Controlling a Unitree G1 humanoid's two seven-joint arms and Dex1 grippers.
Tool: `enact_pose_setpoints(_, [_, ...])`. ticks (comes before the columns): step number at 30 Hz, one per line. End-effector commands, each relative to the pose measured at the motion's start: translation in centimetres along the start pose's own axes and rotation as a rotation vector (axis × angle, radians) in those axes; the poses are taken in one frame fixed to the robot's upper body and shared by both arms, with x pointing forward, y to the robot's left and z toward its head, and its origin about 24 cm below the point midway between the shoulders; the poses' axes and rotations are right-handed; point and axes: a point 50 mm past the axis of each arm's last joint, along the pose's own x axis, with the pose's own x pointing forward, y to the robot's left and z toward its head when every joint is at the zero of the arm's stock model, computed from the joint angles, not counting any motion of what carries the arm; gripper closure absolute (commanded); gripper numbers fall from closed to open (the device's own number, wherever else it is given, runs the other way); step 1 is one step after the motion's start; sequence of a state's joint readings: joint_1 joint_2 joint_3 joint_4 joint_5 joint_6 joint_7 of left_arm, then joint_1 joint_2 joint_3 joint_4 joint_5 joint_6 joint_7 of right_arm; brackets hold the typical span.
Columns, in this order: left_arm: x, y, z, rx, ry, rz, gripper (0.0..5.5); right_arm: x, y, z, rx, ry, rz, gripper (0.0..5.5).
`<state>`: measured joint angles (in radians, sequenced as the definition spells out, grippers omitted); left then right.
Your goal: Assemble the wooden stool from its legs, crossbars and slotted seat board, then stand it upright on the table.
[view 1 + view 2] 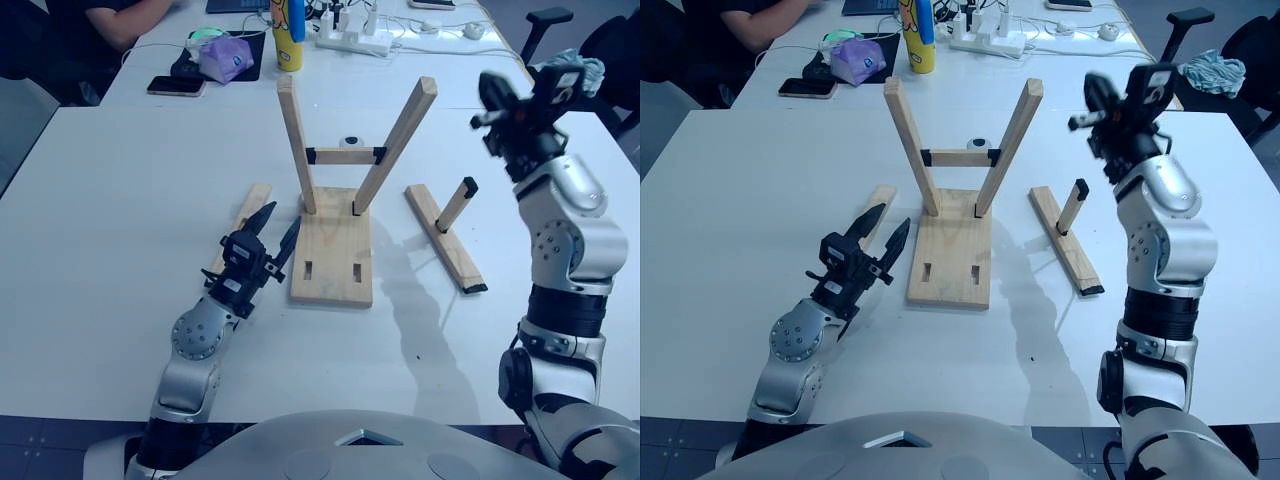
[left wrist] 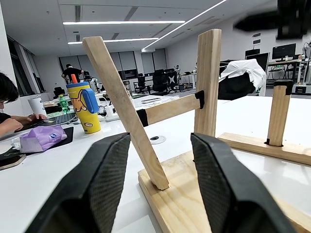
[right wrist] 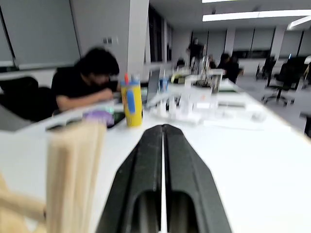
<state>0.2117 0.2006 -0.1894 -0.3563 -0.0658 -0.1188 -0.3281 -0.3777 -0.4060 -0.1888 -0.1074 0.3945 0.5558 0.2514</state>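
Left jaws apart, beside seat board (image 1: 331, 258)

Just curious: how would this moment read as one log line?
seat flat, two legs slotted in | left hand open beside seat | right hand shut, raised

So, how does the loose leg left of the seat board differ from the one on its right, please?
The left loose leg looks bare; the right loose leg has a short crossbar standing up from it. The left gripper partly covers the left loose leg; the right loose leg lies uncovered. Both lie flat on the table, unfitted.
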Motion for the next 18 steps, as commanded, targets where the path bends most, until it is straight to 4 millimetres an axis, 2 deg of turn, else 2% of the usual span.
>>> enact_pose_setpoints(1, [0.1,-0.1,-0.2,0.002,0.009,-0.014,3.22,-1.6,-0.9,-6.5,0.016,0.307,-0.065,5.47])
enact_pose_setpoints(6, [0.0,0.2,0.1,0.008,0.005,0.003,3.22,-0.5,-1.0,-4.4,0.017,0.236,-0.054,5.47])
enact_pose_setpoints(13, [0.0,0.2,0.0,0.007,0.004,0.014,3.22,-0.3,-0.8,-4.4,0.018,0.230,-0.042,5.47])
enact_pose_setpoints(15, [0.0,0.2,0.0,0.006,0.005,0.017,3.22,0.0,-0.8,-3.2,0.022,0.151,-0.046,5.47])
enact_pose_setpoints(18, [0.0,0.1,-0.1,0.004,0.007,0.020,3.22,0.3,-1.6,-0.4,0.055,-0.055,-0.082,5.47])
